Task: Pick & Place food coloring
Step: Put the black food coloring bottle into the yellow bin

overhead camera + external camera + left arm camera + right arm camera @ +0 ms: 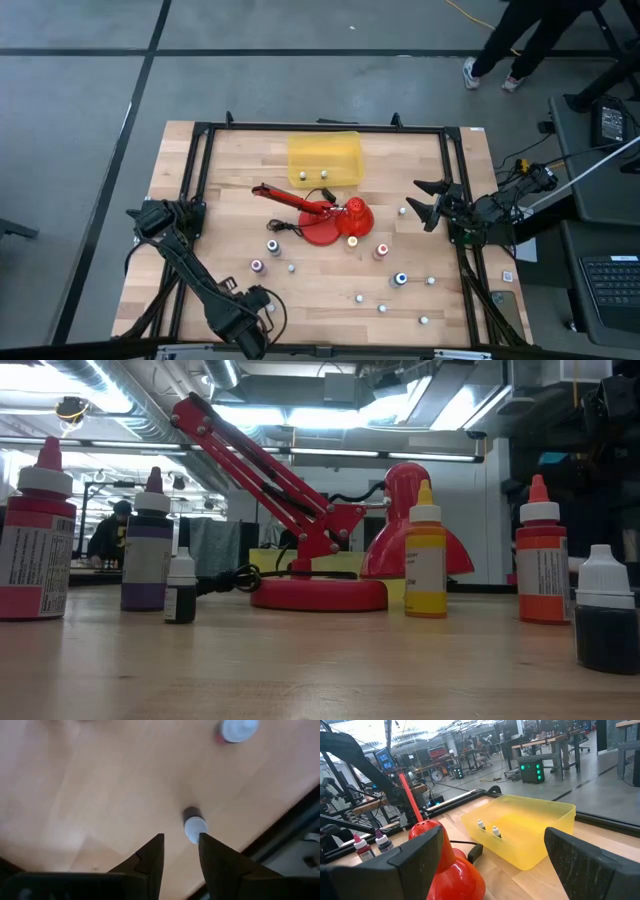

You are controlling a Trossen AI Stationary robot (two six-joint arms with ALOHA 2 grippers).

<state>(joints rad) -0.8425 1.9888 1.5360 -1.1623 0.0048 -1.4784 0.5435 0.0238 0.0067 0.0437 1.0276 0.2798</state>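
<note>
The food coloring bottles stand upright, scattered on the wooden table: purple (272, 247), dark red (257, 266), yellow (352, 240), orange-red (381, 250) and blue (401, 279). Two small bottles (313, 176) stand in the yellow bin (325, 150). My left gripper (264, 304) points down near the table's near edge. It is open by a narrow gap (180, 857) over a tiny dark bottle with a white cap (194, 826), which stands just beyond its fingertips. My right gripper (432, 200) waits wide open and level at the table's right side.
A red cone-shaped thing with a long jointed handle (325, 215) stands mid-table, in front of the bin. Several tiny white-capped bottles (359, 297) dot the near right part of the table. A black frame (200, 180) runs around the table. A person's legs (500, 50) show on the floor beyond the far right.
</note>
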